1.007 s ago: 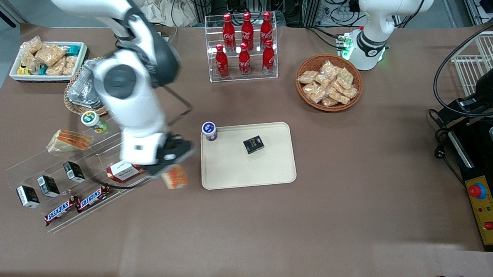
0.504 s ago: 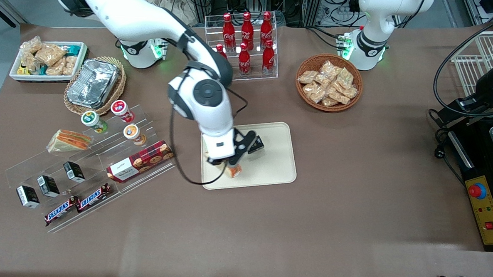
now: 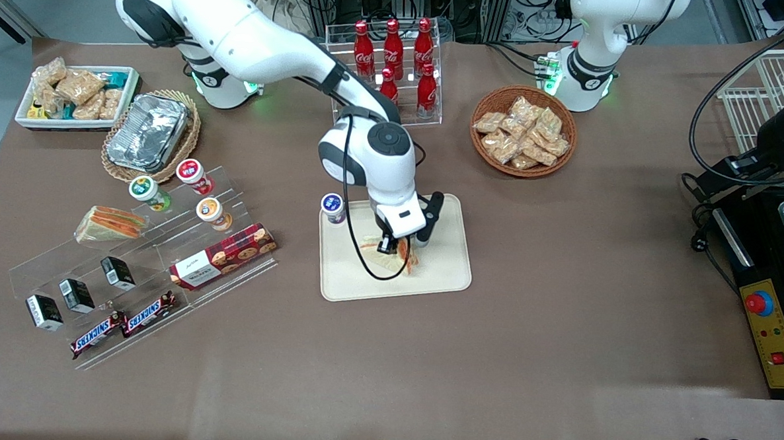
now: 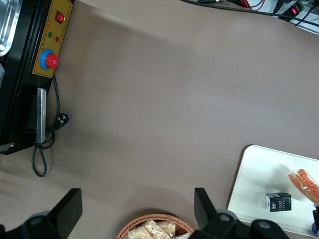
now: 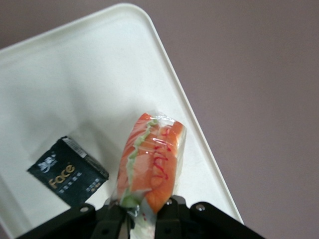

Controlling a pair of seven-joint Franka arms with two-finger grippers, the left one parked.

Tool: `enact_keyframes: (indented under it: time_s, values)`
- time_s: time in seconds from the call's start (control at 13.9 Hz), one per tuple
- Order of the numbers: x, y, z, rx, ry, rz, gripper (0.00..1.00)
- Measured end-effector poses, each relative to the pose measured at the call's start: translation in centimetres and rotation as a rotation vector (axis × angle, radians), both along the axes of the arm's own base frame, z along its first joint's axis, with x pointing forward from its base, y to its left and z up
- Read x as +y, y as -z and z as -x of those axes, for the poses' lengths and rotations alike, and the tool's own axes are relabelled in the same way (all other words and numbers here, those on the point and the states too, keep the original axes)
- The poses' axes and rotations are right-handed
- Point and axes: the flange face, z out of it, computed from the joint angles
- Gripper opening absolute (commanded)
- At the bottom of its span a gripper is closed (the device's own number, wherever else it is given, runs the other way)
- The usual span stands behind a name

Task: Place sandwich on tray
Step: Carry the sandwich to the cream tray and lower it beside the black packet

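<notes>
My right gripper (image 3: 401, 248) is shut on the sandwich (image 3: 390, 254), a clear-wrapped wedge with red and green filling. It holds the sandwich low over the middle of the cream-beige tray (image 3: 444, 270). I cannot tell whether the sandwich touches the tray. In the right wrist view the sandwich (image 5: 152, 159) sticks out from between the gripper's (image 5: 142, 215) fingers, over the tray (image 5: 75, 74). The left wrist view shows the sandwich (image 4: 304, 182) on or just above the tray (image 4: 261, 174).
A small black box (image 5: 67, 172) lies on the tray beside the sandwich. A purple-lidded cup (image 3: 332, 207) stands at the tray's corner. A browner wedge sandwich (image 3: 110, 224) rests on the acrylic shelf (image 3: 145, 262) toward the working arm's end. The cola rack (image 3: 388, 74) and a snack basket (image 3: 523, 130) stand farther from the camera.
The right arm has carried the sandwich from beside the acrylic shelf to over the middle of the tray and lowered it. The gripper has stayed shut on it.
</notes>
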Motion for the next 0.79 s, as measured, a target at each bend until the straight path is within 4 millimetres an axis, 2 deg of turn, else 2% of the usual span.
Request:
enact_keyframes:
  time_s: [0.07,0.29,0.43,0.58,0.79]
  values:
    - [-0.3,0.6,-0.3,0.003,0.009,0.002,0.99]
    - [-2.1,0.3,-2.3,0.018,0.084,-0.027,0.99]
    - [-3.7,-1.5,-4.2,0.022,0.143,-0.067,0.99]
    - [-5.1,-4.9,-5.4,0.008,0.211,-0.076,0.99]
    - [-8.6,-11.6,-6.0,0.004,0.489,-0.04,0.99]
